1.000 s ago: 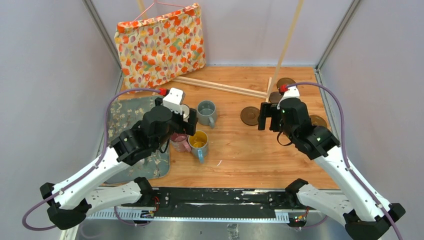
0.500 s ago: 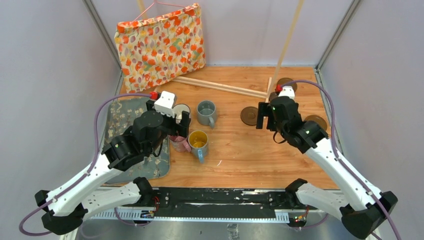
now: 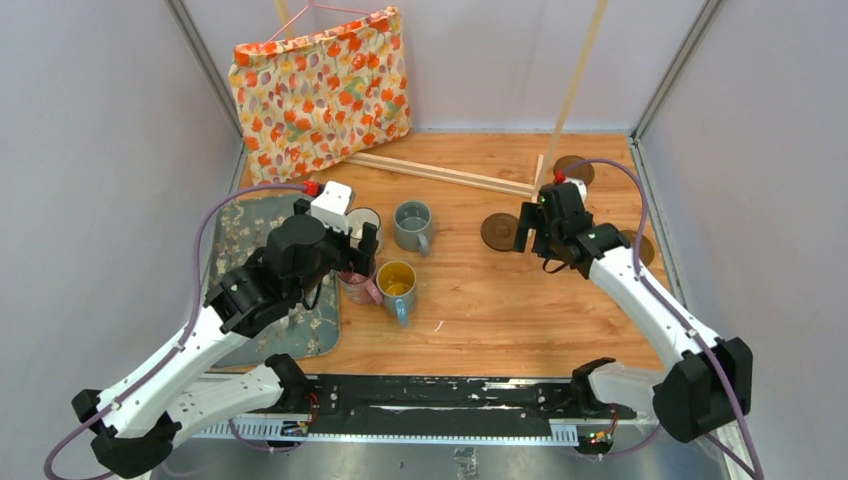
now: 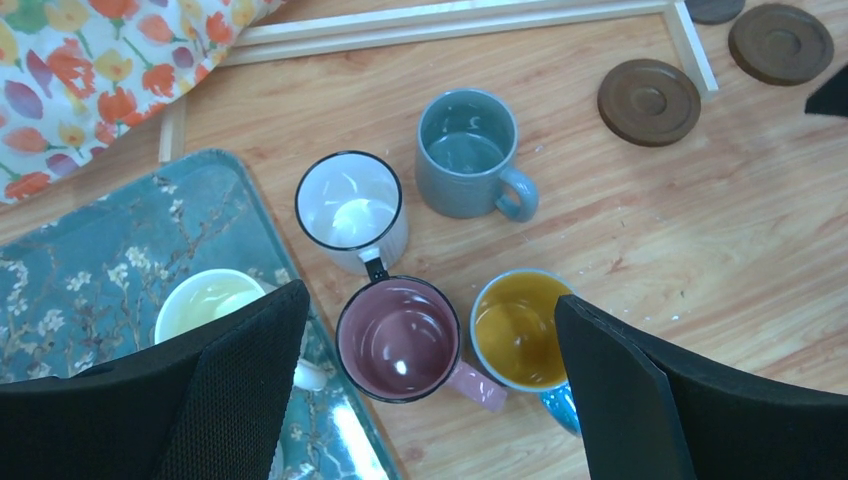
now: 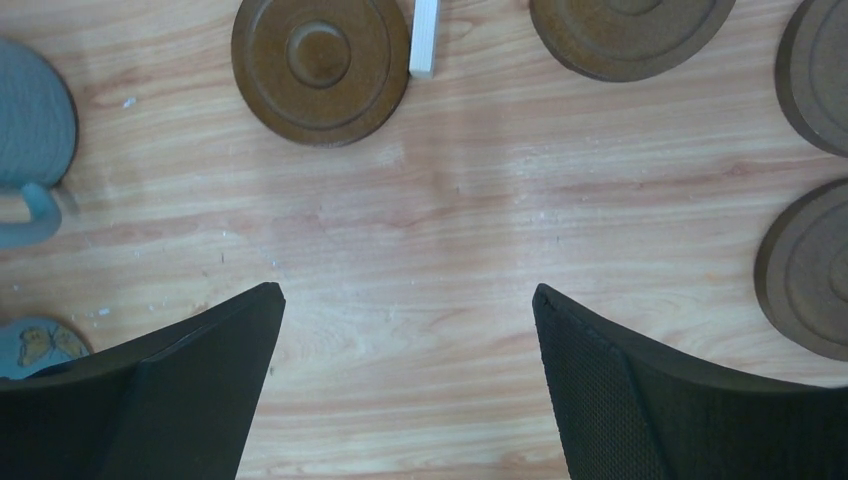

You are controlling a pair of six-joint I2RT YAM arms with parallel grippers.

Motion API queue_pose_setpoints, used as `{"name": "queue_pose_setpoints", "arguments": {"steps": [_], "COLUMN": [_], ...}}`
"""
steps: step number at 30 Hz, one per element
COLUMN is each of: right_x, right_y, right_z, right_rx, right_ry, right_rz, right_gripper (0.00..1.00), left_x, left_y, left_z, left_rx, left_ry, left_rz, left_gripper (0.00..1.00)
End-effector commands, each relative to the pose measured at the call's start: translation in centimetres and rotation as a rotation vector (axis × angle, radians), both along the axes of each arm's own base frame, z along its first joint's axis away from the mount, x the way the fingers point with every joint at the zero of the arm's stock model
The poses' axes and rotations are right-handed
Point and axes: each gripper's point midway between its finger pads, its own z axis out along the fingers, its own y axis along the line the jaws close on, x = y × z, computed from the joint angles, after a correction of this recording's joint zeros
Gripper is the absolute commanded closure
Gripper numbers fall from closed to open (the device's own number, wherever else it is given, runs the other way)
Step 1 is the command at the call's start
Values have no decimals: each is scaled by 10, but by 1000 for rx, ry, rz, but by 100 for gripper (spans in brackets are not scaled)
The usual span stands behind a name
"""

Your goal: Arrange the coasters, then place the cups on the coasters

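Note:
Four cups cluster left of centre: grey-blue, white with a dark rim, pink, and blue with yellow inside. My left gripper hangs open above them. In the left wrist view its fingers straddle the pink cup, with the blue cup and a cream cup beside it. Dark-brown coasters lie scattered at the right. My right gripper is open over bare wood, with coasters around it.
A teal floral mat lies at the left under my left arm. A flowered cloth bag leans on the back wall. Thin wooden slats lie across the back of the table, one ending beside a coaster.
My left gripper has drawn back slightly toward the near left, over the pink cup. My right gripper moved lower, and its arm swung outward to the right. Both stay open.

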Motion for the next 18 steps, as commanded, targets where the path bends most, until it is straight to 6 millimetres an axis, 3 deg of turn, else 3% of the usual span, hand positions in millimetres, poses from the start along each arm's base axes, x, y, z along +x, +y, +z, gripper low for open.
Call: {"name": "queue_pose_setpoints", "arguments": {"steps": [1,11,18], "right_x": [26,92,147], "right_y": [-1,-41,-43], "right_z": [-10,-28,-26], "right_rx": [78,201,145], "right_ry": [-4,3,-2], "right_rz": [-46,-213,-133], "right_gripper": [0,0,0], "left_x": [-1,7,8], "left_y": [-2,6,12], "left_z": [-17,-34,-41], "left_rx": [53,54,35], "left_ry": [40,44,45], "left_rz": [-43,-18,-4], "left_gripper": [0,0,0]}}
